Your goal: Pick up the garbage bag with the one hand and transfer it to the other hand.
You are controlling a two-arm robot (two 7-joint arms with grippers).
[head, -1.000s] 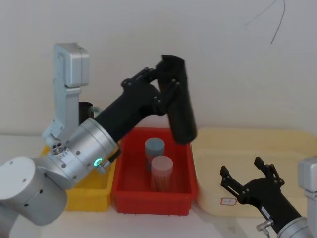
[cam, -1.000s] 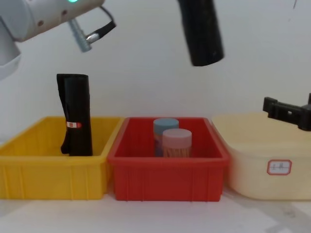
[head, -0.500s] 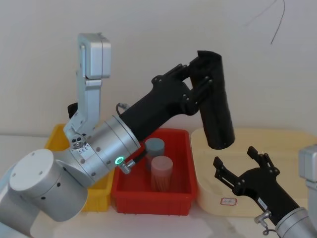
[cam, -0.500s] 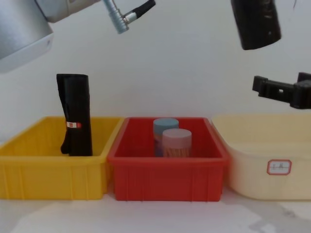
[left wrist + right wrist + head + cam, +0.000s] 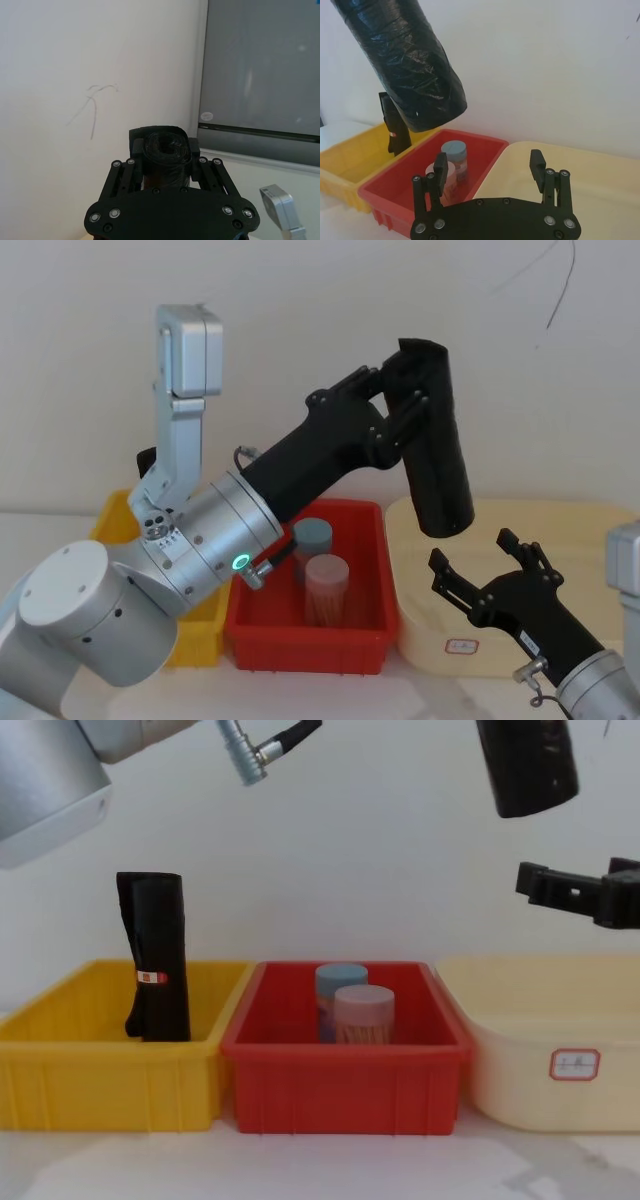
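Note:
The garbage bag [image 5: 440,470], a matte black roll, hangs tilted in the air over the near-left part of the cream bin [image 5: 560,530]. My left gripper [image 5: 405,412], on the silver-grey arm with the green ring light, is shut on its upper half. In the left wrist view the roll's end [image 5: 165,150] sits between the fingers. My right gripper [image 5: 473,552] is open just below and in front of the roll's lower end, apart from it. In the right wrist view the roll [image 5: 410,65] hangs above and to one side of the open right gripper [image 5: 488,159]. The chest view shows the roll's lower end [image 5: 527,765] above the right gripper [image 5: 570,892].
A yellow bin [image 5: 60,1050] at the left holds another black roll with a red-and-white sticker [image 5: 155,955]. The red bin [image 5: 345,1070] in the middle holds a blue-lidded jar [image 5: 341,982] and a pink-lidded jar [image 5: 364,1010]. The cream bin carries a small label [image 5: 574,1064].
Over the last second my left arm carried the roll to the right, from over the red bin to over the cream bin. The right gripper rose slightly toward it.

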